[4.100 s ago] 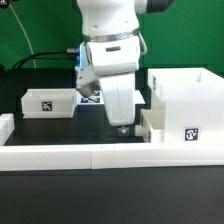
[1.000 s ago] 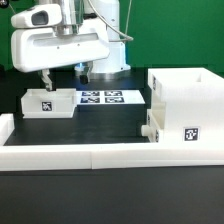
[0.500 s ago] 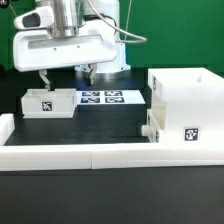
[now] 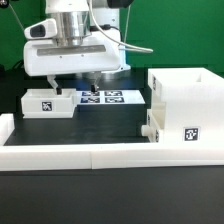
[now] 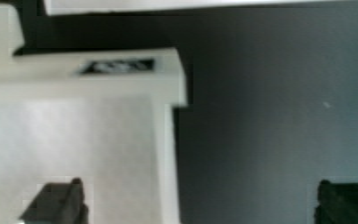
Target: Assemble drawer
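Rails (image 4: 60, 152) of smooth white plastic, long and low, edge the near side of the black table (image 4: 110, 125). Behind them the tall boxy casing (image 4: 185, 100) stands at the exterior view's right, and a shallow, square-tagged tray (image 4: 47, 103) at its left. Above that tray hangs the gripper (image 4: 72, 82), jaws spread wide and empty, with the flat marker board (image 4: 105, 97) just beyond.

From here I see the gripper (image 4: 72, 84) hanging above the gap between a tray (image 4: 48, 103), just below it toward the exterior view's left, and the marker board (image 4: 106, 97), below it toward the right. The casing (image 4: 188, 95) stands well off to the gripper's right in that view, with a knobbed drawer in its left side. The rail (image 4: 100, 153) lies in front of them all.
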Motion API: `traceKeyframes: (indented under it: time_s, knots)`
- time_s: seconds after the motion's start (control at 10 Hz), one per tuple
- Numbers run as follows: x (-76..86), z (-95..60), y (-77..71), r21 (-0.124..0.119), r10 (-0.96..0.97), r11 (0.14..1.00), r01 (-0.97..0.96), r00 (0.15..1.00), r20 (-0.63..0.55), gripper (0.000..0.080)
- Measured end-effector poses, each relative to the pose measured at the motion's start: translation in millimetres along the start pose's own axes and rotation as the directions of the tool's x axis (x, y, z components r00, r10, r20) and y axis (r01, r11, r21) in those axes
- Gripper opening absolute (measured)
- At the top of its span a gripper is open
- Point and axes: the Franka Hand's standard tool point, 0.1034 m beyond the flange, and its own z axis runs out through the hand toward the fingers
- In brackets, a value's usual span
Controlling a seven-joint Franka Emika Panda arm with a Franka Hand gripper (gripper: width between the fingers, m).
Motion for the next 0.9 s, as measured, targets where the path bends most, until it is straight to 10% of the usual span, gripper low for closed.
traceKeyframes:
  time_s: [0.8, 0.9]
  knots:
    - [-4.2, 25.7, 5.2, -0.028, -0.072, 0.997, 0.070, 0.996, -0.056, 0.0649]
    - [-3.8, 25.5, 6.7, -0.030, -0.069, 0.997, 0.067, 0.996, -0.060, 0.0522]
